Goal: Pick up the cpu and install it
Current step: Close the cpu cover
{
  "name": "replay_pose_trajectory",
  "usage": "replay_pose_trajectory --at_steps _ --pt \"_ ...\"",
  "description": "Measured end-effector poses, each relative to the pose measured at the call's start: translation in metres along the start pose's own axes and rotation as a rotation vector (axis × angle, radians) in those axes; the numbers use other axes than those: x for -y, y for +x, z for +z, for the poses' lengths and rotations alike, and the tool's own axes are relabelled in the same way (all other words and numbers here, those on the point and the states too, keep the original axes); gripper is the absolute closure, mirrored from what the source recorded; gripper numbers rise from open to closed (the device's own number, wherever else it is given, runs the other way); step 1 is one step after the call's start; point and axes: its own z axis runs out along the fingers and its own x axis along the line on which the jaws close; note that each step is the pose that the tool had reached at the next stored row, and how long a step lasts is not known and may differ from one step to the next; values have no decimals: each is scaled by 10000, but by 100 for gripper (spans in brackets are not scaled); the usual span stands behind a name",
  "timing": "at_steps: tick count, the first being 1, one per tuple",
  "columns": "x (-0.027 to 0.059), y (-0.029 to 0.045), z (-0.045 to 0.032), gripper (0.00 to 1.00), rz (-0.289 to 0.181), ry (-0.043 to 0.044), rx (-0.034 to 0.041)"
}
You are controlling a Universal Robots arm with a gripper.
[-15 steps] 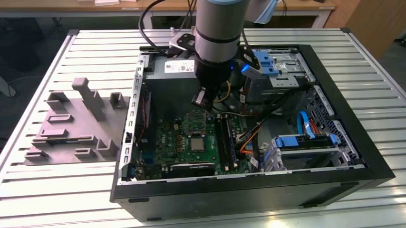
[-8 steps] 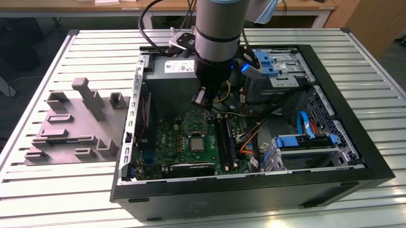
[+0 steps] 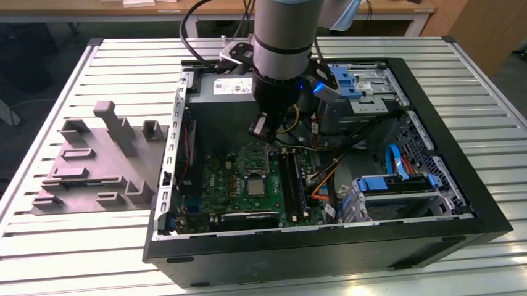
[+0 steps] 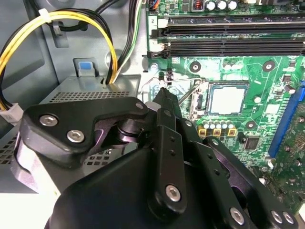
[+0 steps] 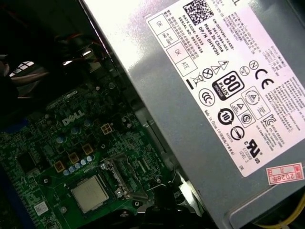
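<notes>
The cpu [image 3: 258,186] is a small silvery square lying flat in the motherboard socket inside the open computer case [image 3: 461,203]. Both wrist views show the cpu [image 4: 228,98] [image 5: 89,194] seated there, with the socket's metal frame [image 5: 125,177] swung open beside it. My gripper [image 3: 258,131] hangs over the board between the power supply and the socket, a short way from the cpu. In the second wrist view the gripper [image 4: 162,93] looks shut with nothing in it, its tip close to the thin socket lever [image 4: 189,90].
A big grey power supply with a white label [image 5: 214,71] stands right beside the gripper. Yellow and black cables [image 4: 28,33] loop near it. Memory slots [image 4: 228,36] run along one side of the socket. A grey moulded tray [image 3: 91,166] lies outside the case on the slatted table [image 3: 74,246].
</notes>
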Motion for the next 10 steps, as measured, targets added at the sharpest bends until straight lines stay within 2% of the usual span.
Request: replay_pose_trajectory --at_steps 4,10 --pt "-3 13 -1 89 -57 66 -115" --pt "13 55 -3 89 -151 77 -139"
